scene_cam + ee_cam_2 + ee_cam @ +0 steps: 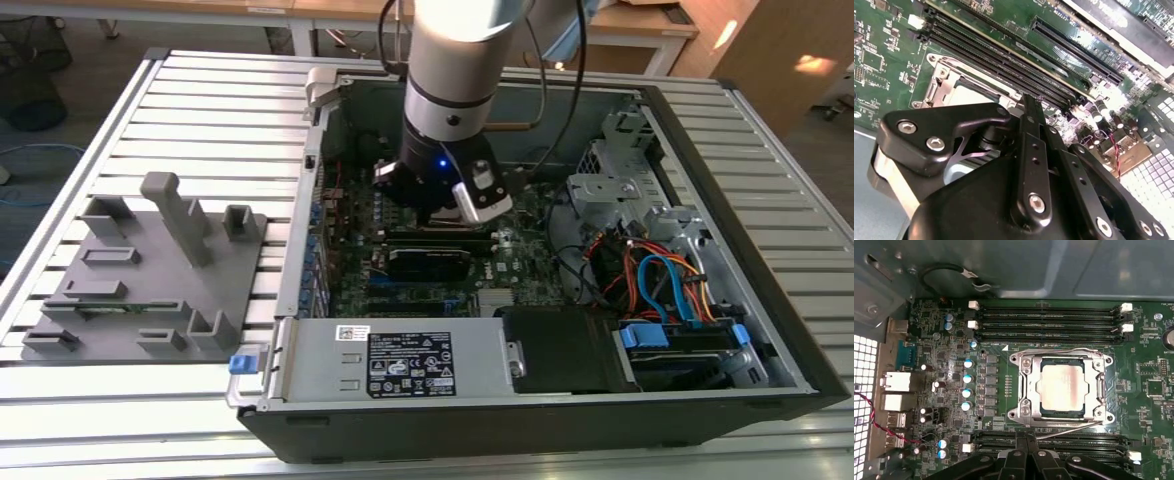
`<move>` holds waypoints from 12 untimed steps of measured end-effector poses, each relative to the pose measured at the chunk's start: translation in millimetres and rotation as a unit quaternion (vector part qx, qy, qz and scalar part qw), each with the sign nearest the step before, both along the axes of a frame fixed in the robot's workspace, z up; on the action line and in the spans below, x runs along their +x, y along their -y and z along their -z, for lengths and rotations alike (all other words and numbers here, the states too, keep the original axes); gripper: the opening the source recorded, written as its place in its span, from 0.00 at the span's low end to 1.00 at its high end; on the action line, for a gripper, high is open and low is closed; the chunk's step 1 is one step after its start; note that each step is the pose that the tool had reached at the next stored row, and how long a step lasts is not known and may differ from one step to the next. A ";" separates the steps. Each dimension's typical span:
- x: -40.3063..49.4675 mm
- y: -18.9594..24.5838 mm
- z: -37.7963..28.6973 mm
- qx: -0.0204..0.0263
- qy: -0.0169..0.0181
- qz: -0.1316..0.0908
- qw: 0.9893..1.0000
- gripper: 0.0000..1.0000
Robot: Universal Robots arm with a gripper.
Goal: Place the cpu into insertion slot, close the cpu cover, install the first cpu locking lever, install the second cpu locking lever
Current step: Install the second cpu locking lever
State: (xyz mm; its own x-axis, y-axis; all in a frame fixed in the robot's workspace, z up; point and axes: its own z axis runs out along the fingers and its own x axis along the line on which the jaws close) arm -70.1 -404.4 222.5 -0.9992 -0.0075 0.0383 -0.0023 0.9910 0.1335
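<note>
Two metal levers lie along opposite sides of the cpu cover [1062,390], which is folded flat over the insertion slot [1026,390] with the cpu [1061,387] showing through its window. The tool [1026,442] hangs just above the memory slots [1046,320] beside the socket, fingers pressed together on nothing. The power supply [400,365] carries a white printed label, too small to read.
</note>
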 end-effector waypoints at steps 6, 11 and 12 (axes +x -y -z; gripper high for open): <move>-3.0 1.6 2.5 0.005 0.000 0.005 1.000 0.10; -3.9 4.5 5.1 0.011 0.000 0.011 1.000 0.10; -3.9 5.1 5.8 0.013 0.000 0.012 1.000 0.10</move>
